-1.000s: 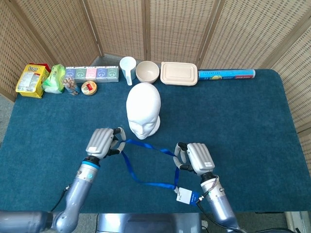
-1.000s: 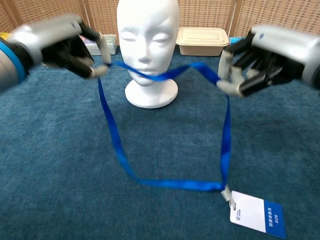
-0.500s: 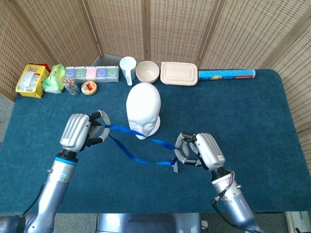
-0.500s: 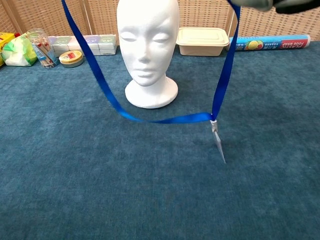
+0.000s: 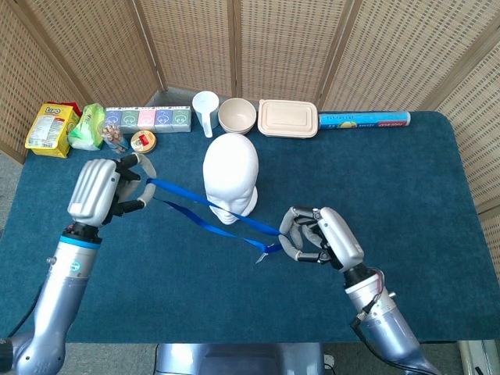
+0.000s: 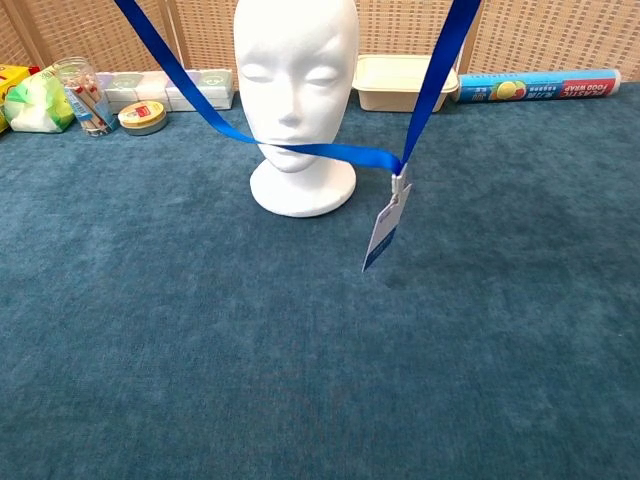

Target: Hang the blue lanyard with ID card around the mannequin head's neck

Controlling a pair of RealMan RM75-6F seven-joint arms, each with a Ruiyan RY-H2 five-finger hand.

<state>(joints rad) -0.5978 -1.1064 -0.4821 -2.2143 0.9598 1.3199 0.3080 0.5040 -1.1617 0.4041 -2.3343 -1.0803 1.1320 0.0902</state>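
Blue ribbon lanyard (image 5: 205, 209) stretched in air before white foam mannequin head (image 5: 230, 178), white-blue ID card (image 6: 385, 227) dangling. Left hand (image 5: 103, 190) pinches one side, right hand (image 5: 322, 238) other. Risk: loop too low, catches chin; card swing drags strap off grip.

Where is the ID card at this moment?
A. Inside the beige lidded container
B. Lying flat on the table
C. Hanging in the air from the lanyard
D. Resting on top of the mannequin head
C: the ID card dangles from the blue lanyard, clear of the table.
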